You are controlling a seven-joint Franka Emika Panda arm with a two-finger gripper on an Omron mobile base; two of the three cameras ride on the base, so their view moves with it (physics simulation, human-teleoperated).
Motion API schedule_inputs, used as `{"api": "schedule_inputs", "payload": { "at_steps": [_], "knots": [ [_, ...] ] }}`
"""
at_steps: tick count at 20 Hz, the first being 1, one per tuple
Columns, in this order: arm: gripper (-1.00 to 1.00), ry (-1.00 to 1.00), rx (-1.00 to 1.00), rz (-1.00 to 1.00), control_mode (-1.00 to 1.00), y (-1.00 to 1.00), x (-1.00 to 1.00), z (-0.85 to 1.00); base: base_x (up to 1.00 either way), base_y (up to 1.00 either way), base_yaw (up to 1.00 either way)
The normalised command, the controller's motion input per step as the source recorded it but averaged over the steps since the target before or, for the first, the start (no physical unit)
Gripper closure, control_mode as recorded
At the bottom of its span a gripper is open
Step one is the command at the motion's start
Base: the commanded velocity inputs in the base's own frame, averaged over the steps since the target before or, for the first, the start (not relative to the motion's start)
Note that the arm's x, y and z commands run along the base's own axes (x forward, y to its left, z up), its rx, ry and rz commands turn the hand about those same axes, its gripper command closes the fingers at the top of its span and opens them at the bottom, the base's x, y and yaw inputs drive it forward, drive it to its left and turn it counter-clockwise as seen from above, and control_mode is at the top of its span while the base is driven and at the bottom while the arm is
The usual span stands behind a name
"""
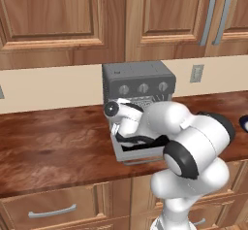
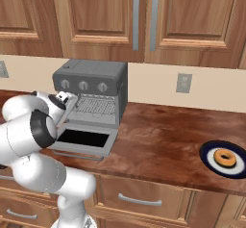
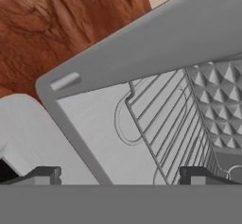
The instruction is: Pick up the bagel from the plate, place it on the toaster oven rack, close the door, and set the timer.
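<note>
The tan-orange bagel (image 2: 225, 158) lies on the dark blue plate (image 2: 207, 156) far right on the counter; the plate's rim (image 1: 244, 123) peeks in at the right edge of the left base view. The grey toaster oven (image 2: 91, 80) stands against the wall with its door (image 2: 84, 138) dropped open and flat. The silver wire rack (image 2: 97, 107) spans the cavity and has nothing on it. My gripper (image 3: 122, 176) is open with nothing between its fingers. It sits at the oven's mouth by the left side, looking along the rack (image 3: 166, 124), far from the bagel.
Three knobs (image 2: 82, 85) run along the oven's front panel. Wooden cabinets hang above and drawers sit below the counter edge. Brown countertop (image 2: 163, 135) stretches between the oven and the plate. A wall outlet (image 2: 183, 83) is behind it.
</note>
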Motion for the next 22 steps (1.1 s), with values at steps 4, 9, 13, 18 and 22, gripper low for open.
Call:
{"api": "schedule_inputs", "payload": {
  "at_steps": [4, 9, 13, 18, 22],
  "knots": [
    [-1.00, 0.00, -0.04, 0.00, -1.00, 0.00, 0.13, -0.05, 0.00, 0.00, 0.00],
    [-1.00, 0.00, -0.06, 0.00, -1.00, 0.00, 0.13, -0.10, 0.00, 0.00, 0.00],
    [-1.00, 0.00, -0.12, 0.04, -1.00, 0.00, -0.01, -0.04, 0.00, 0.00, 0.00],
    [-1.00, 0.04, -0.14, 0.07, -1.00, 0.00, -0.01, 0.00, 0.00, 0.00, 0.00],
    [-1.00, 0.06, -0.14, 0.08, -1.00, 0.00, 0.00, 0.00, 0.00, 0.00, 0.00]
  ]
}}
